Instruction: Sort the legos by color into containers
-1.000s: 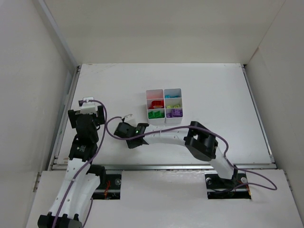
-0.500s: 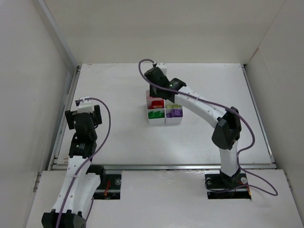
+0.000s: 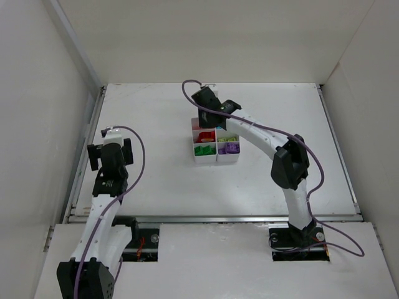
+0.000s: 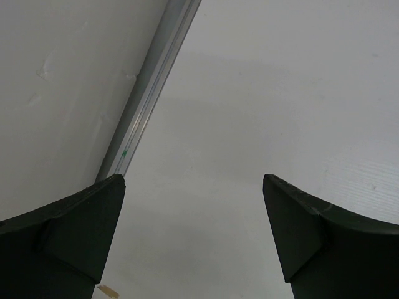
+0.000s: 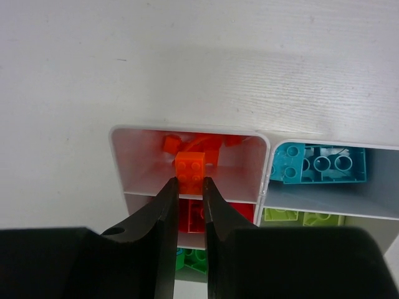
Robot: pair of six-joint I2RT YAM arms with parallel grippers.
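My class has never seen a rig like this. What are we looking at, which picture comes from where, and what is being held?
Two robot arms stand at a white table. One picture looks down from above; the other two come from wrist cameras. On the table sits a white tray of six compartments holding color-sorted bricks. The right end effector pinches an orange brick above the compartment of orange pieces. The left end effector is open and empty.
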